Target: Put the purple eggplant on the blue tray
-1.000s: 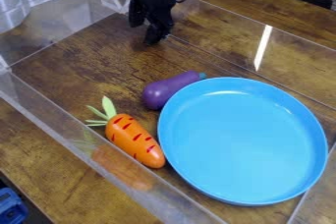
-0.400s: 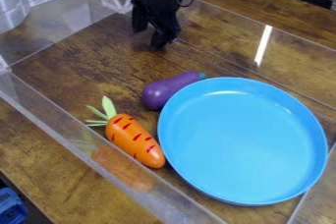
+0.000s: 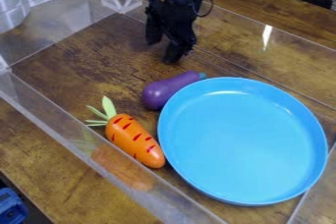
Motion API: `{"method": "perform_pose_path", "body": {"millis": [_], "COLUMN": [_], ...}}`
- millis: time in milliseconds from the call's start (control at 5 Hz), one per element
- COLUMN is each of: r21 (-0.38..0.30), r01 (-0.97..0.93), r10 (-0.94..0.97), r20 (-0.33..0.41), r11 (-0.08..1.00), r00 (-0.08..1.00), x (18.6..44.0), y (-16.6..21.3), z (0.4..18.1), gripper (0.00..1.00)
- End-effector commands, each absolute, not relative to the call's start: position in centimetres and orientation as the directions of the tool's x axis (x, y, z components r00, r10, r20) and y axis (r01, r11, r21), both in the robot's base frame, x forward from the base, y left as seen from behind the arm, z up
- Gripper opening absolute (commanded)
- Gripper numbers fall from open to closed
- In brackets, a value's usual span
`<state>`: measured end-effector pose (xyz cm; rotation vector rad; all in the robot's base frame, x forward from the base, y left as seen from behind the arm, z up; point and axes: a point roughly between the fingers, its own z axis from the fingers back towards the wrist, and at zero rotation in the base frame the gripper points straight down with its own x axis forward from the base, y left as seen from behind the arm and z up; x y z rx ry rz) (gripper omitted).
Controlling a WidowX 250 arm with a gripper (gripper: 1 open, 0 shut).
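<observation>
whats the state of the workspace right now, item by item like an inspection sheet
surface: brown wood-look table
job's things: purple eggplant lies off the blue tray, beside its rim; nothing seen on the tray
clutter: orange carrot with green leaves, left of the tray in the picture
gripper: dark, blurred, at the far side; opening cannot be told
cables: a dark one loops beside the gripper's wrist
surroundings: clear panel along the near-left side

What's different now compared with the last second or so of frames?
The gripper has moved a little toward the eggplant, down and to the right in the picture. Nothing was visibly taken hold of or let go. The eggplant, carrot and blue tray stayed where they were.
</observation>
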<state>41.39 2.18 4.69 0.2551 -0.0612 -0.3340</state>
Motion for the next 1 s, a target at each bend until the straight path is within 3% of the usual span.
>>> {"method": "perform_pose_path", "body": {"millis": [0, 200, 800], "r21": [0.281, 0.282, 0.282], "r01": [0.310, 0.309, 0.240], "r10": [-0.350, -0.350, -0.278], "r20": [0.107, 0.109, 0.103], "r11": [0.908, 0.908, 0.929], "r00": [0.931, 0.930, 0.955], "x": [41.2, 40.2, 39.7], "y": [1.3, 1.1, -1.0], "z": [7.2, 6.1, 5.6], "gripper": [1.00, 1.00, 1.00]}}
